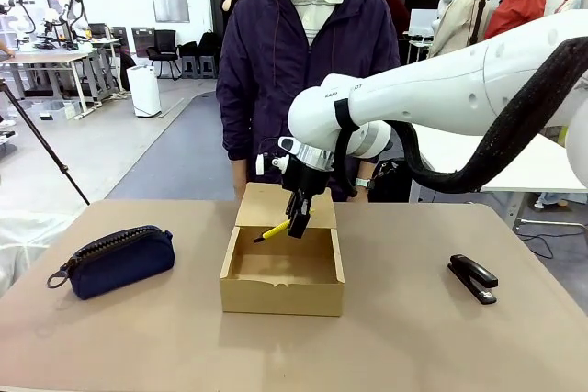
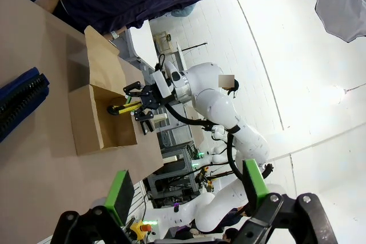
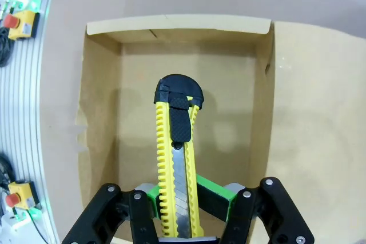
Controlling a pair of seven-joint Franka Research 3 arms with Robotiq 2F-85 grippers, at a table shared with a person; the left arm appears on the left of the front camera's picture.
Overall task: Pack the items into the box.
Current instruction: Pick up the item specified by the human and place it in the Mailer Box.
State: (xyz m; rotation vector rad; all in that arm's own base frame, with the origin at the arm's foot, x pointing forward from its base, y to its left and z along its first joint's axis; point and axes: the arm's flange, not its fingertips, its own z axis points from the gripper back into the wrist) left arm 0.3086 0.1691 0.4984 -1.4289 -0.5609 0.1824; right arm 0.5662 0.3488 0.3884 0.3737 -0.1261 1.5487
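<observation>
You're clamping the utility knife (image 3: 176,141) in the right claw (image 3: 183,198) over the box (image 3: 103,112); left claw (image 2: 186,192) is gaping empty; dropping from height is perhaps risking a bounce-out.

1. The right arm (image 1: 459,89) comes in from the right side and reaches over to the middle.
2. Its wrist (image 1: 322,130) bends down, so the right gripper (image 1: 296,223) hangs with its fingers pointing down.
3. The two fingers (image 3: 214,192) of the right gripper are squeezed tight on a yellow-and-black utility knife (image 3: 174,158). The knife sticks out past the fingertips.
4. The left gripper (image 2: 186,192) is wide open. Its two green pads (image 2: 120,195) stand far apart, and nothing is between them.
5. The left gripper is off to one side, well apart from the right gripper, and looks across at it.
</observation>
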